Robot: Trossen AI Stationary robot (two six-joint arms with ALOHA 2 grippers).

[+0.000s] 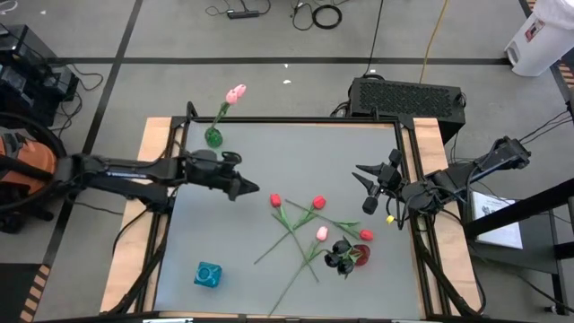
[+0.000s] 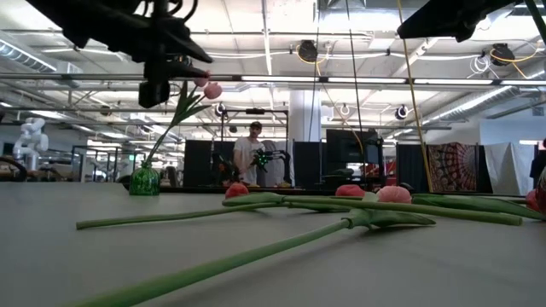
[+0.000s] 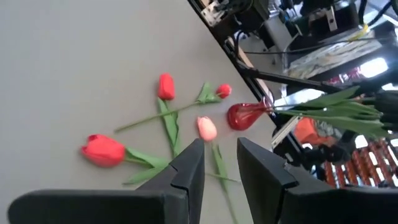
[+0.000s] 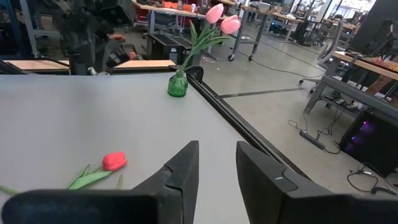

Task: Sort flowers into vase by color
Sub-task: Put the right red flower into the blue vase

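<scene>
- Left pincer (image 1: 248, 187) hovers over the grey surface (image 1: 269, 152), fingers slightly spread and holding nothing; right pincer (image 1: 365, 191) likewise.
- Loose flowers (image 1: 305, 224), thin green stems with smooth red and pink heads, lie crossed mid-surface.
- Green glass vase (image 1: 213, 136) holds pink tulips (image 1: 235, 93).
- Red glass vase (image 1: 360, 254) holds black tulips (image 1: 341, 254).

My left gripper (image 1: 248, 187) hangs above the table, arm stretched in from my left side, fingers parted and empty. My right gripper (image 1: 365, 188) hovers opposite it, likewise parted, holding nothing.
</scene>
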